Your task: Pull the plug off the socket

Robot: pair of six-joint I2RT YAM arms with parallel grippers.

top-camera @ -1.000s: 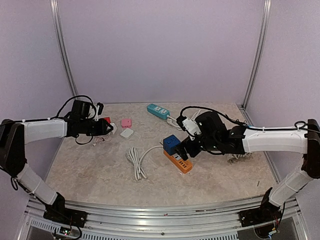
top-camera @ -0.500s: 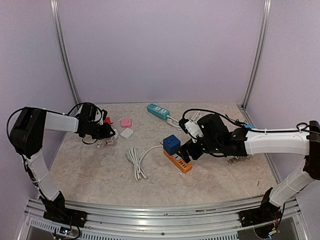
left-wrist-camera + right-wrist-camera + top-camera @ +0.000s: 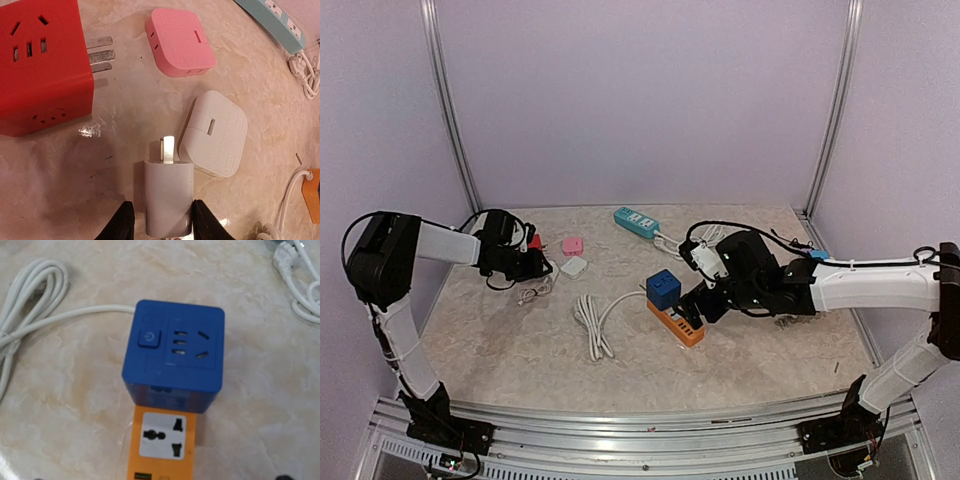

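Note:
A small white plug lies on the table with its prongs free, next to a red socket cube. My left gripper straddles the plug's rear. The right fingertip touches it and a narrow gap shows on the left, so the jaws are slightly open. In the top view the left gripper is just in front of the red cube. A blue socket cube is plugged into an orange power strip. My right gripper hovers over the strip. Its fingers are out of the wrist view.
A pink adapter and a white square adapter lie right beside the white plug. A teal power strip lies at the back. A coiled white cable runs to the orange power strip. Loose cords lie by the right arm.
The left arm has folded in and its gripper has moved down. The right arm has barely moved.

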